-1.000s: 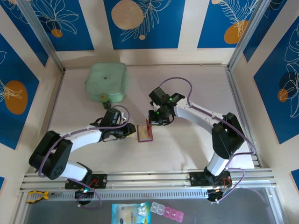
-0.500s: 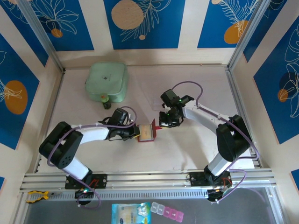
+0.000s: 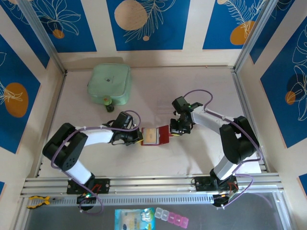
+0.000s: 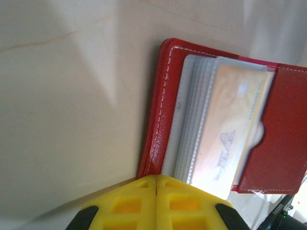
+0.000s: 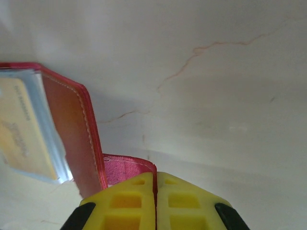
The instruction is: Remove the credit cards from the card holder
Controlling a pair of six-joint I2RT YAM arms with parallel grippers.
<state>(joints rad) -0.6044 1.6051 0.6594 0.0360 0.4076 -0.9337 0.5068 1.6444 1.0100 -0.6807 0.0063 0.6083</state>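
The red card holder [image 3: 163, 134] lies open at the table's middle, between the two grippers. Its pale grey pockets hold a yellowish-gold credit card [image 3: 151, 135], which the left wrist view shows tucked in the sleeves [image 4: 230, 139] beside a red pocket. My left gripper [image 3: 142, 137] is shut at the holder's left cover edge [image 4: 160, 105], yellow fingertips [image 4: 139, 191] pressed together on it. My right gripper [image 3: 172, 131] is shut on the holder's little red tab [image 5: 127, 167], keeping the right flap [image 5: 67, 120] folded out. The card's edge [image 5: 19, 129] lies within the clear sleeves.
A mint-green case [image 3: 109, 84] sits at the back left. Metal frame posts stand at the back corners, and a rail [image 3: 153, 184] runs along the near edge. A packet [image 3: 134, 219] and a pink pill box [image 3: 171, 218] lie below the rail, off the table.
The right gripper has drawn the tab to the right and lower, laying the holder open flatter. The left gripper has closed onto the holder's left edge.
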